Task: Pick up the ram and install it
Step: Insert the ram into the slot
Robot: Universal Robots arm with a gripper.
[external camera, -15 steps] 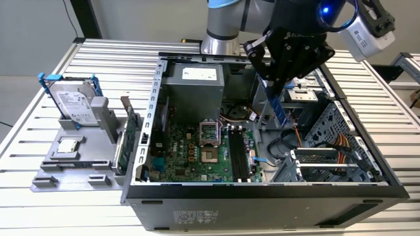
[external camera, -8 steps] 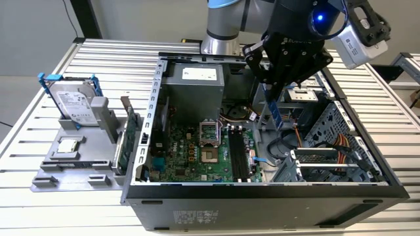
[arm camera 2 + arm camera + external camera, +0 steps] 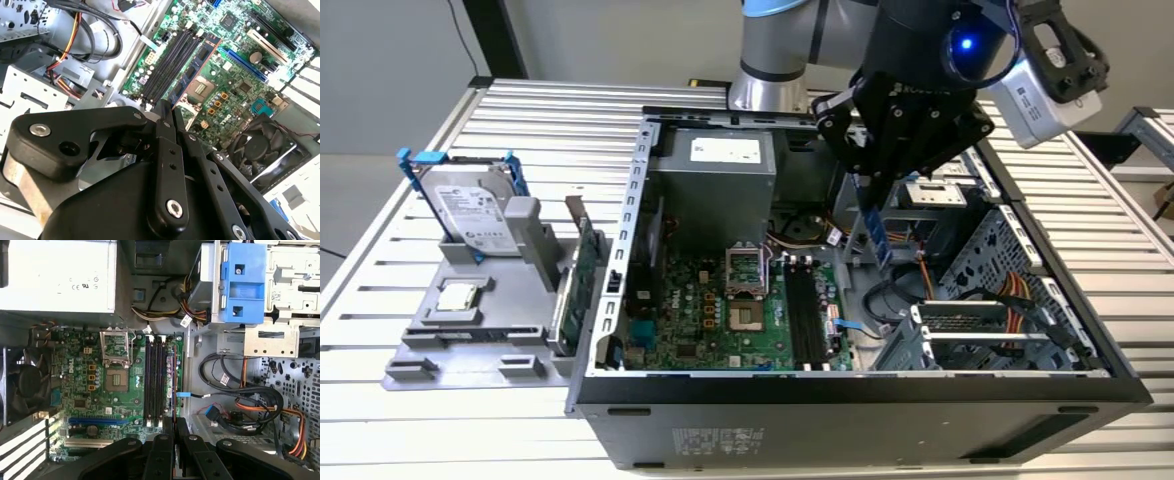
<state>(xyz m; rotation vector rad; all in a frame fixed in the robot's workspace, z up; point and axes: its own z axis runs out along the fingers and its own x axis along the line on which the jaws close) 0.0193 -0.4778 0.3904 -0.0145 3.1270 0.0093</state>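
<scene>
- The gripper (image 3: 882,205) hangs above the open computer case (image 3: 854,400) — fingers pinching the ram (image 3: 879,232).
- The ram hangs upright below the fingers, above the motherboard's (image 3: 720,320) memory slots (image 3: 803,315).

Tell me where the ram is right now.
In the exterior view the ram hangs upright from the tool, above the open computer case, right of the memory slots.

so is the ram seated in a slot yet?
No. In the exterior view the ram hangs upright from the gripper above the open case, clear of the motherboard's memory slots.
</scene>
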